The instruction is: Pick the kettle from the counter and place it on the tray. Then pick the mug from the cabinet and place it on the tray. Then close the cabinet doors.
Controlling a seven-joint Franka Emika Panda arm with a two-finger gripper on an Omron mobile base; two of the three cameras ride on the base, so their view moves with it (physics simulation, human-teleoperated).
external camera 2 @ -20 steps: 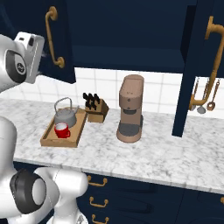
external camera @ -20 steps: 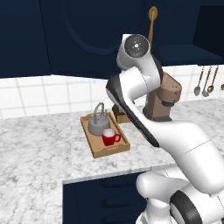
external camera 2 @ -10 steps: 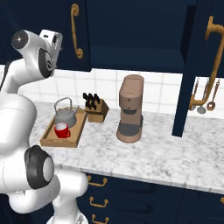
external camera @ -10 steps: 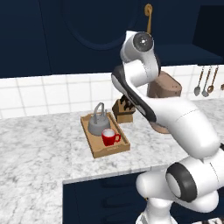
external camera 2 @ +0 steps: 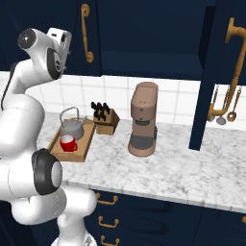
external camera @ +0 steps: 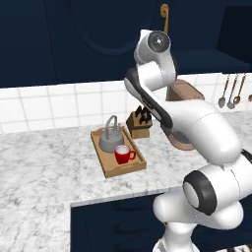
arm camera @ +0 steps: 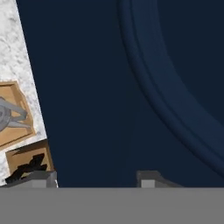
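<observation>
Hand view, kettle [arm camera: 9,114] cropped, door [arm camera: 131,87] close

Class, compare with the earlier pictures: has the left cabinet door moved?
Yes. In the right base view the left cabinet door has swung right, its brass handle nearer the coffee machine.

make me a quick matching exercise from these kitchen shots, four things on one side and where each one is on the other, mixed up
Things:
1. mug
2. knife block
3. coffee machine
4. hanging utensils

Places:
A. on the tiled wall, far right
B. on the counter, beside the tray's far end
C. in the tray, in front of the kettle
D. on the counter, right of the knife block

Pairs: 1-C, 2-B, 3-D, 4-A
</observation>
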